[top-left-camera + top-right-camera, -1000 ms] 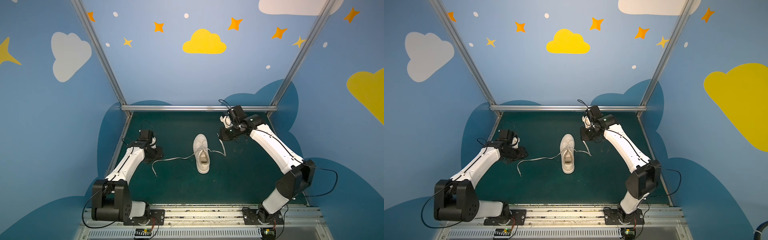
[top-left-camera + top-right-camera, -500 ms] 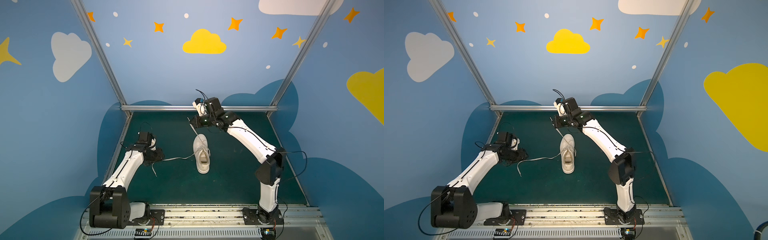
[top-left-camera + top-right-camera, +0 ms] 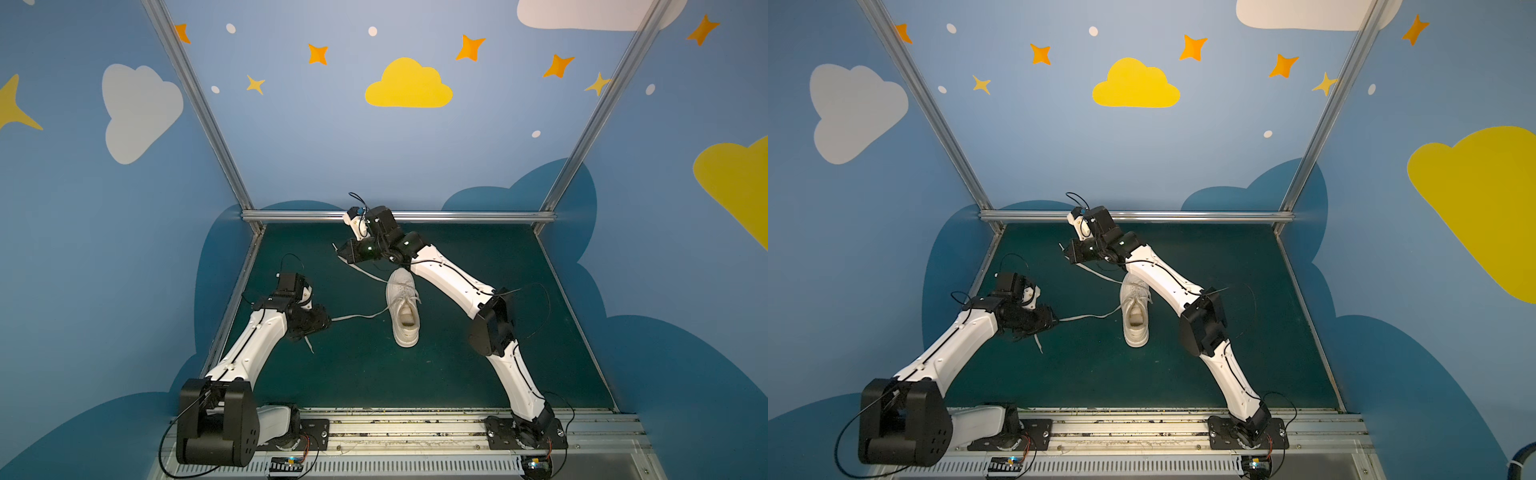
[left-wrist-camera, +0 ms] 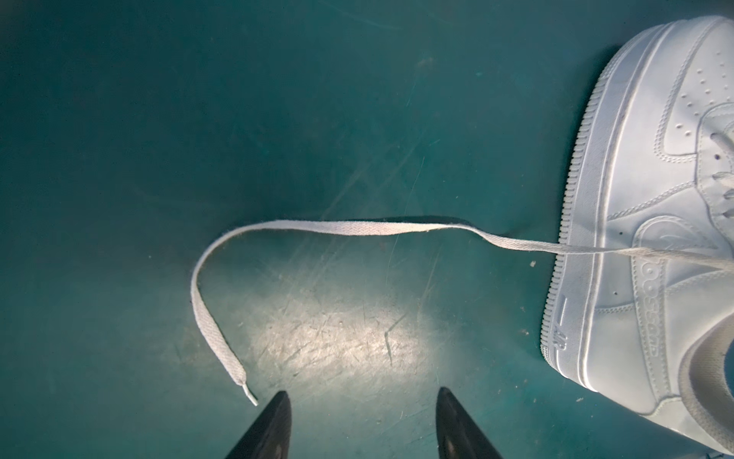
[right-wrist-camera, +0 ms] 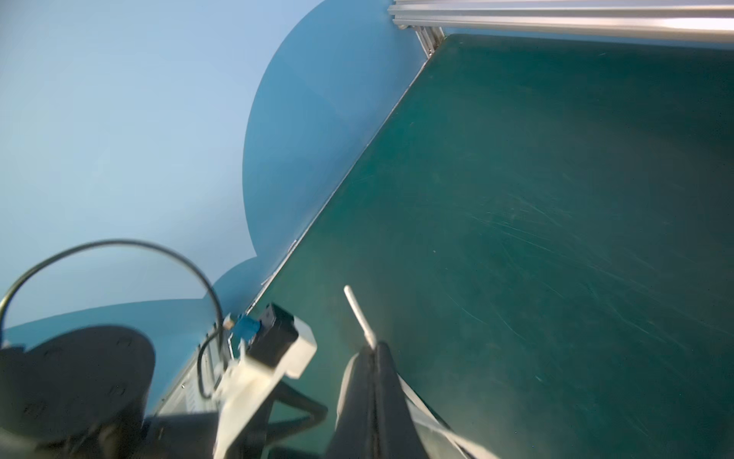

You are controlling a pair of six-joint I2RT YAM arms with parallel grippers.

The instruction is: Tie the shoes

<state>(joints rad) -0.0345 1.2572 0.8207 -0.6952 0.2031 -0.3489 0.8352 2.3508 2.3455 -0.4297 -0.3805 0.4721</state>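
Dark green matting covers the surface inside a blue booth painted with clouds and stars. Near its middle, in both top views, the white sneaker stands upright on its sole with its toe toward the back rail, its heel toward the arm bases, and its laces untied.

One end, the held lace, runs from the front of the shoe leftward and toward the back rail to the right tool. That tool is clamped on it. In the right wrist view the plastic tip pokes out just past the closed fingers. The arm reaches over the shoe's toe, probably to carry this end to the opposite side for the first crossing.

The loose lace leaves the shoe's side, lies slack on the matting and curls back. Its end rests just beside one finger of the left tool. This tool hangs low with its jaws apart and nothing between them, seemingly lined up to pinch that end. No knot has been started yet.
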